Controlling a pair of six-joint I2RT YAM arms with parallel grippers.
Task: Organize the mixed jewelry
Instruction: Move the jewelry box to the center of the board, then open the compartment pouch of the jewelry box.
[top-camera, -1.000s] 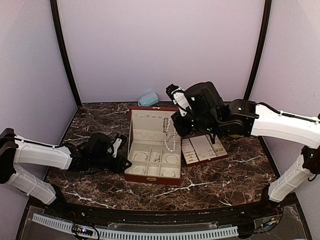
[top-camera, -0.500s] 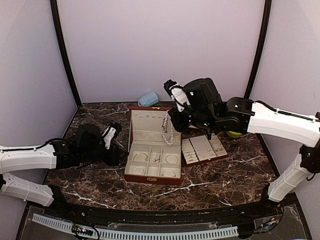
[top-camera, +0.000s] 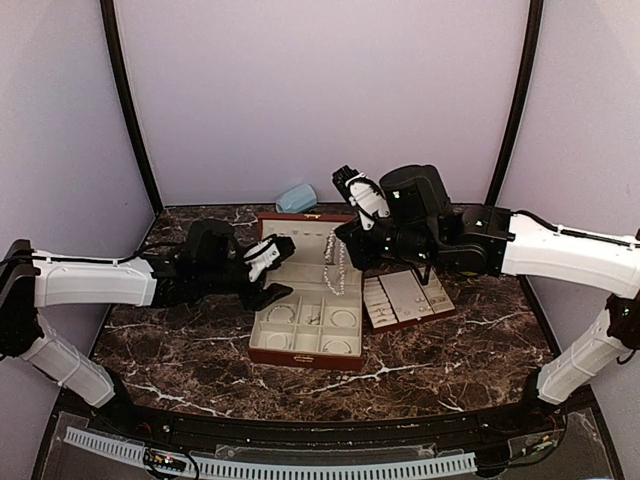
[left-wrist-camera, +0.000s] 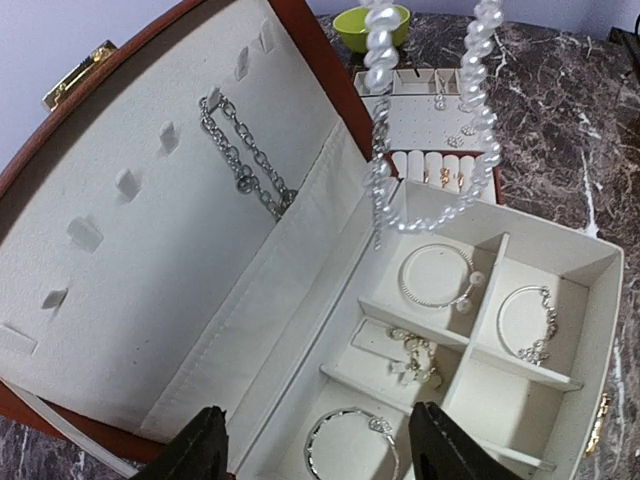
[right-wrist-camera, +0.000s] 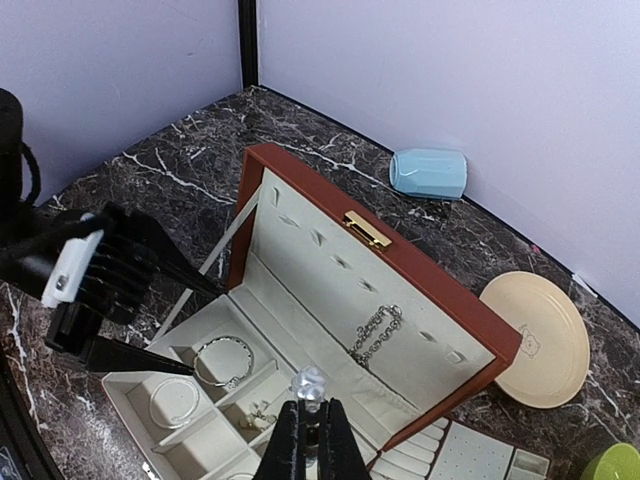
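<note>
**A:** What has the right gripper (right-wrist-camera: 311, 438) got?

**B:** Its fingers are pinched tight on the top of the pearl strand (left-wrist-camera: 487, 118). The strand hangs in a loop over the open red-brown box (top-camera: 300, 354), near the fold of the lid. I cannot tell whether the lowest beads touch the lining.

**A:** And the left gripper (left-wrist-camera: 320, 448)?

**B:** Spread wide and holding nothing, at the box's left side, facing across the compartments.

**A:** What lies inside?

**B:** A silver chain (left-wrist-camera: 245, 165) hooked on the lid lining, and silvery bracelets (left-wrist-camera: 435, 275) in separate compartments.

**A:** Around it?

**B:** The slotted tray (top-camera: 405, 296) just right of the box holds tiny rings (left-wrist-camera: 443, 176). A cream plate (right-wrist-camera: 535, 340) and a blue cup (right-wrist-camera: 428, 173) lie behind.
</note>
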